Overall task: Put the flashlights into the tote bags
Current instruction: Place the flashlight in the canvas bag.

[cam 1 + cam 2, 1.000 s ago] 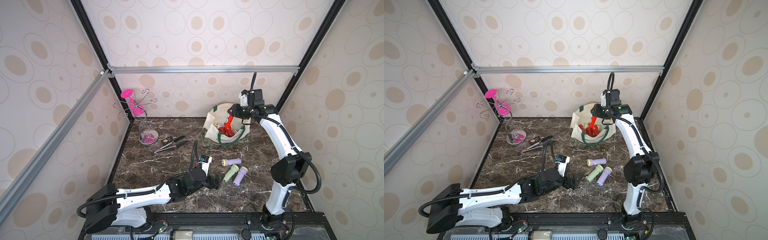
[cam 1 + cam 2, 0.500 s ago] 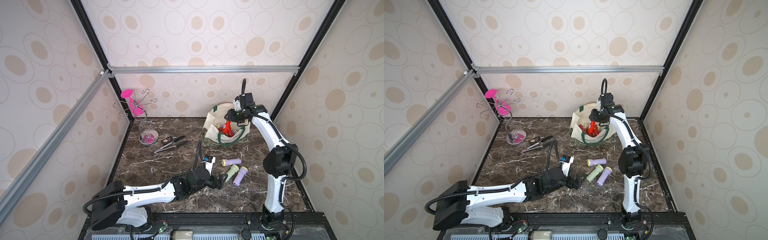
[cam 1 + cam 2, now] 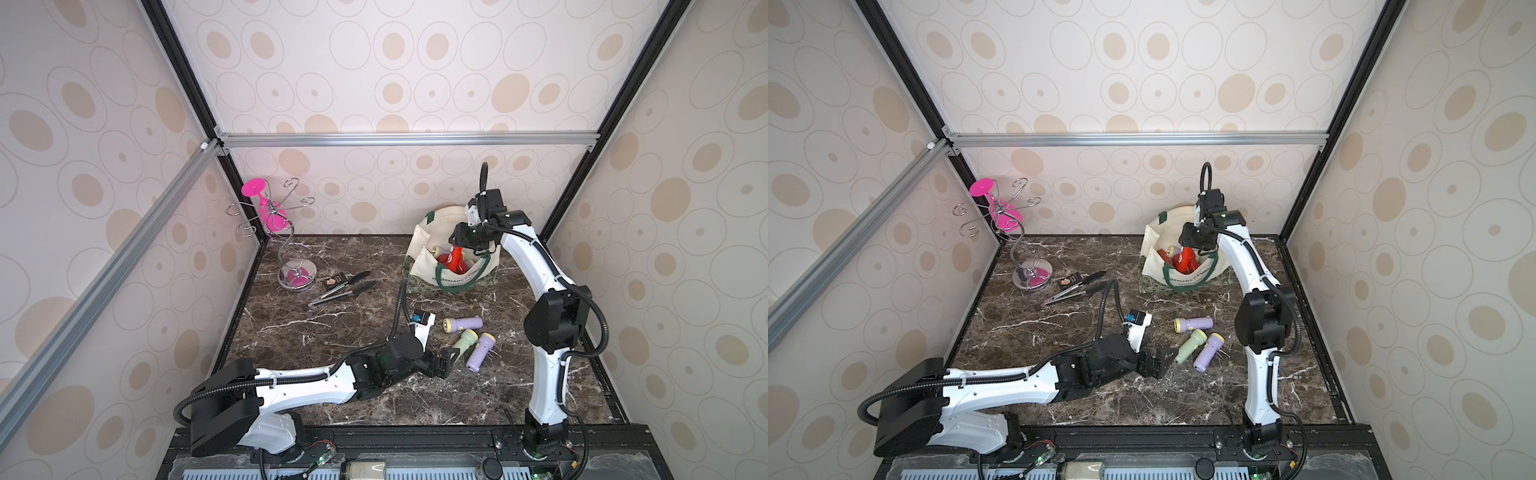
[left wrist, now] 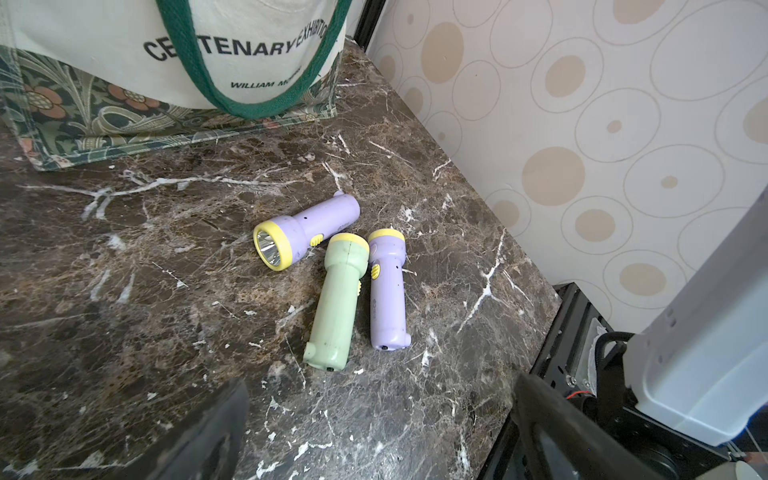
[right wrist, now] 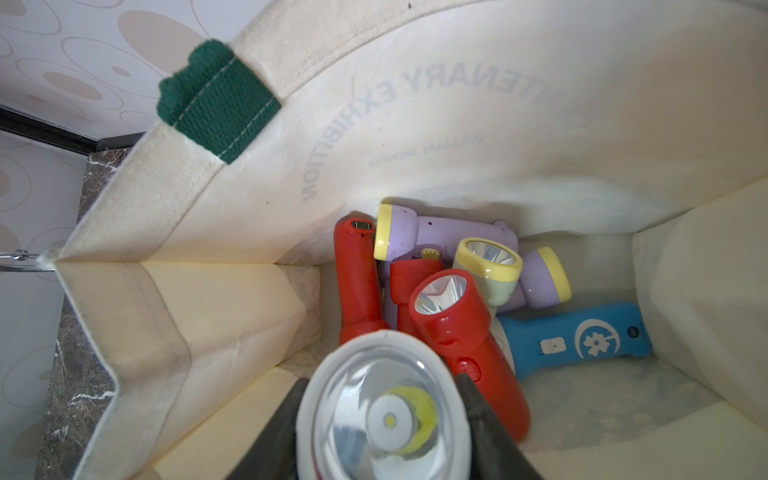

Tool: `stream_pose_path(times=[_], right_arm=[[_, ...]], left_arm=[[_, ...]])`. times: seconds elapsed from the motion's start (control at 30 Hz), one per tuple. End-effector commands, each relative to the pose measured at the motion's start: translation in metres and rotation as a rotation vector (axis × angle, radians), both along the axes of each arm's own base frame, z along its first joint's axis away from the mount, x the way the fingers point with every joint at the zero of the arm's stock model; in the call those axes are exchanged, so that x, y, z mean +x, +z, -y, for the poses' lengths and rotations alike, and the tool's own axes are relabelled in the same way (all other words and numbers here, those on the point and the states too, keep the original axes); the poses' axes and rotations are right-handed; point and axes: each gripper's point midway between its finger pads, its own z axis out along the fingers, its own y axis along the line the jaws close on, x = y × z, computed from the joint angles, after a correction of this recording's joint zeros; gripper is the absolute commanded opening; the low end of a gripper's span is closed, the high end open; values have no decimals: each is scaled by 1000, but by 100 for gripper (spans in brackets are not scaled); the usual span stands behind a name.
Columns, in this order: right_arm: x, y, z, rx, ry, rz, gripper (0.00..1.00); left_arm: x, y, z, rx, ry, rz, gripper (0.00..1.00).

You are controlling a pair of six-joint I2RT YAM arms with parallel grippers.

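Plainly, the next move turns on one relation: the held flashlight [image 5: 384, 409] hangs directly over the open mouth of the tote bag [image 3: 419, 241], lens up toward the wrist camera. In both top views a red barrel points down from the tool into the bag. The right gripper [image 3: 467, 243] pinches it just under the lens rim, a jaw on each side. Inside the bag lie red flashlights [image 5: 357, 274], lilac ones and a blue flashlight [image 5: 582, 340], so a release would likely land it on that heap.

The left gripper [image 3: 448, 360] is spread wide and empty, low over the marble table top [image 3: 332, 332]. The pale green flashlight [image 4: 336, 303] lies straight ahead of it, tail toward the jaws and head away. Its long axis runs nearly along the gripper's reach, so the jaws can straddle the barrel. A lilac flashlight [image 4: 386, 286] lies alongside it, almost parallel. A second lilac flashlight [image 4: 309, 232] lies crosswise at its head. The left arm is the nearer to all three.

The bag front reads "CENTENARY EXHIBITIO…", with the green handle crossing one letter, and below it "WILLIAM MO…". The same words show reversed through the cloth in the right wrist view. The blue flashlight carries a white crescent-and-flower mark.
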Motion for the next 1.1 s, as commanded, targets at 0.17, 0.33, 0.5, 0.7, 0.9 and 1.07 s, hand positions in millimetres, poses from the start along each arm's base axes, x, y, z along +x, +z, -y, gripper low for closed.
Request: stream_pose_path(times=[0.17,0.33,0.5,0.7,0.9,1.07], right_arm=[[0,43,6,-4,-46,88,74],[-4,78,9,11,-60,161,80],[-15,113,5,34,-40,220,82],[-38,136,-5,45,-1,252,83],[-68,142,-10,63,27,249,83],[-97,134,-6,92,25,230,83]], left_arm=[[4,14,11,-32,-6,20,100],[5,9,14,-16,-14,14,100],[5,2,21,2,-29,7,100],[6,-12,31,42,-53,-5,98],[9,-25,45,88,-88,-2,95],[12,-36,56,130,-110,-13,93]])
